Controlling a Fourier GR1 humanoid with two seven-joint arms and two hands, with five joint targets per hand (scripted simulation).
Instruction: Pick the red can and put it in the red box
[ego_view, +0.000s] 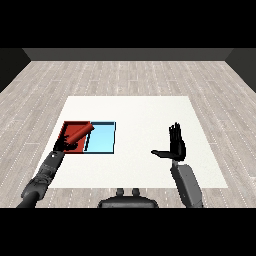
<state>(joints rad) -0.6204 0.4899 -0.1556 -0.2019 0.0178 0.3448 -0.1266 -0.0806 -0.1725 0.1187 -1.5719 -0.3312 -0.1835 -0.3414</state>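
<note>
You've got the red can at mid-left of the frame, lying tilted on its side over the red tray, its upper end reaching toward the divider with the light blue tray. Whether it rests on the tray floor or is held just above it, you can't tell from this view.

Your left hand sits at the can's lower left end, over the near edge of the red tray. It's black against red there, and you can't tell if the fingers are wrapped on the can or let go.

Your right hand is at center-right of the frame, well apart from both trays, raised over the white table, fingers straight and pointing up, thumb stuck out to the left, holding nothing.

Handling, as a guess: the can looks like a rigid, smooth cylinder, probably light, stiff enough not to dent under a wrap. The smooth round side likely slips and rolls, so lying on its side it may roll inside the tray. Best hold is around the middle of the body, fingers one side, thumb the other, not the ends.

Task looks nearly done, with the can over the red tray.
</note>
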